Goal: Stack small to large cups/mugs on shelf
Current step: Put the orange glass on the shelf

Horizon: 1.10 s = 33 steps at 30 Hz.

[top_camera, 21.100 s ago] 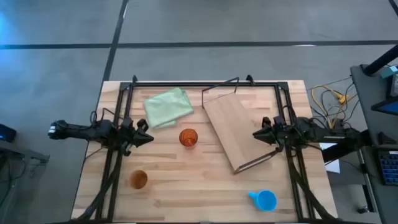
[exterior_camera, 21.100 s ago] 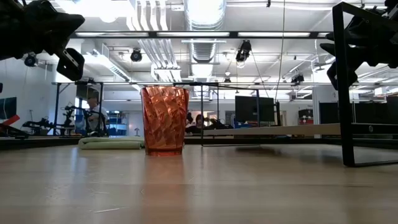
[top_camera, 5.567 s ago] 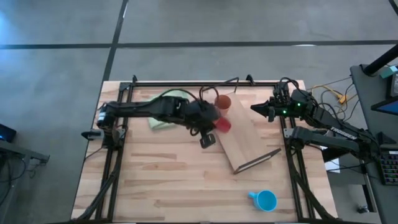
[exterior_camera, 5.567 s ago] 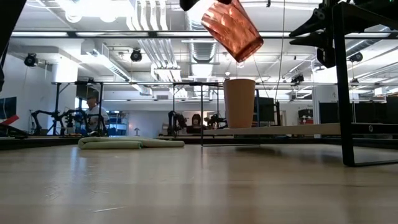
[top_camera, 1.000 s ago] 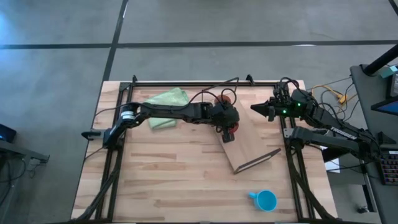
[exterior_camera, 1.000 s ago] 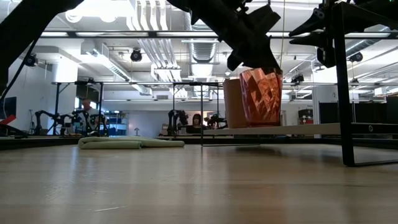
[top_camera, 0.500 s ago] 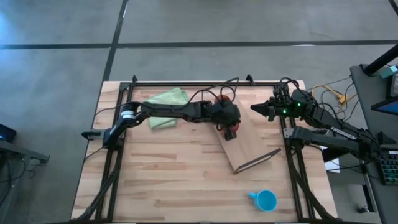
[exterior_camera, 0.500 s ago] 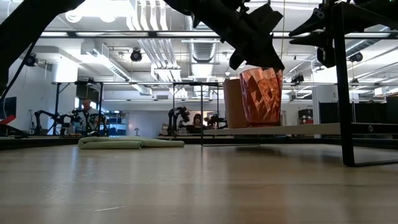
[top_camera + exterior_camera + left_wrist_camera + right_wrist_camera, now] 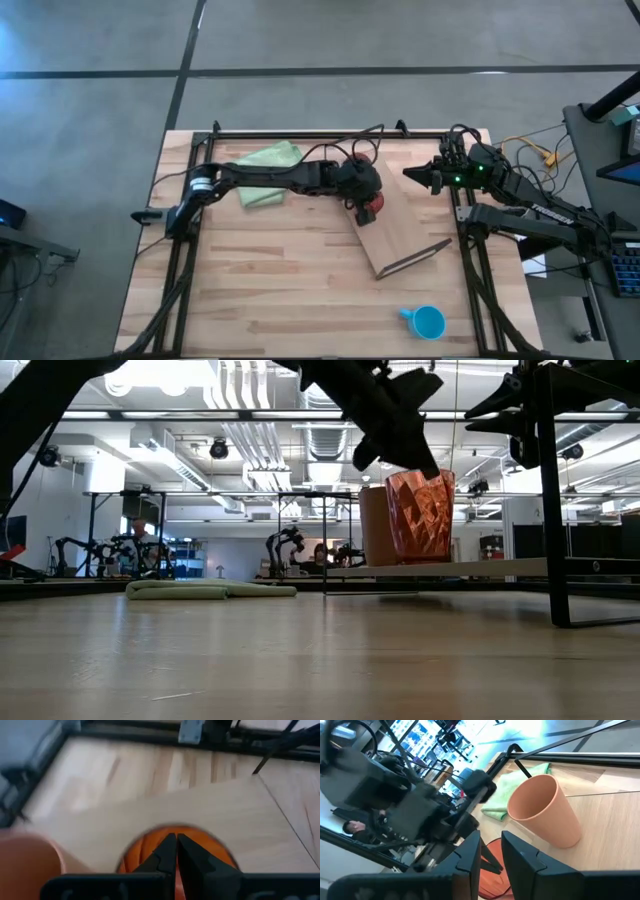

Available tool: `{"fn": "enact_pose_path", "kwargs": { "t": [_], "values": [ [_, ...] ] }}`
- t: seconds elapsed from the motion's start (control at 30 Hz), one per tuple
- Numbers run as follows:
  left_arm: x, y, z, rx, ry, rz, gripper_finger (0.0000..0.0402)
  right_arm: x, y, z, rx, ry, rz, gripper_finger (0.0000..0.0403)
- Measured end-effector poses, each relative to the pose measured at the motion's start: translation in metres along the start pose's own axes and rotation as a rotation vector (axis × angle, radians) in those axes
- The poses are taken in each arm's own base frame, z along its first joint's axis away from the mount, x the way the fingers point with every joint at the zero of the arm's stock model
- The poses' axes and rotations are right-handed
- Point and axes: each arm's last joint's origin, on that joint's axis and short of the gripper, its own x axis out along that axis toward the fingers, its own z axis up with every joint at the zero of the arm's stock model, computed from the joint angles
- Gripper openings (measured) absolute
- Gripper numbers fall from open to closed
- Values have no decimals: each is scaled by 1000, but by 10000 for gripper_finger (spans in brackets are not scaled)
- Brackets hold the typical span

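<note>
Wooden table under a dark frame, lab room with ceiling lights behind it in the low view. I have the left gripper reached out to frame centre in the high view, sitting right over the translucent red-orange cup. In the left wrist view the fingers look pressed together just above the cup mouth, not clamped on the rim. That cup stands upright on the shelf, the light board angled right of centre in the high view. The tan-orange cup stands upright just beside it on the same board, nearer the upper end. Blue mug is down at lower right on the table, well apart from the shelf. Green cloth at upper left. My right gripper waits at upper right beside the shelf, fingers slightly spread, holding nothing.
</note>
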Motion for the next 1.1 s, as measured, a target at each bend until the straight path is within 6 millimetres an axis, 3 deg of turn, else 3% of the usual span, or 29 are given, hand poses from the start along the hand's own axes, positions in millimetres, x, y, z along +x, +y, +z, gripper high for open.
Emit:
{"fn": "enact_pose_path", "kwargs": {
  "t": [0.5, 1.1],
  "values": [
    [15, 4, -15, -36, 28, 1, 0, 0, -1, 1, -25, -31, -36, 73],
    [25, 9, -9, -52, -99, -47, 0, 0, -1, 1, -23, -34, -39, 73]
  ]
}}
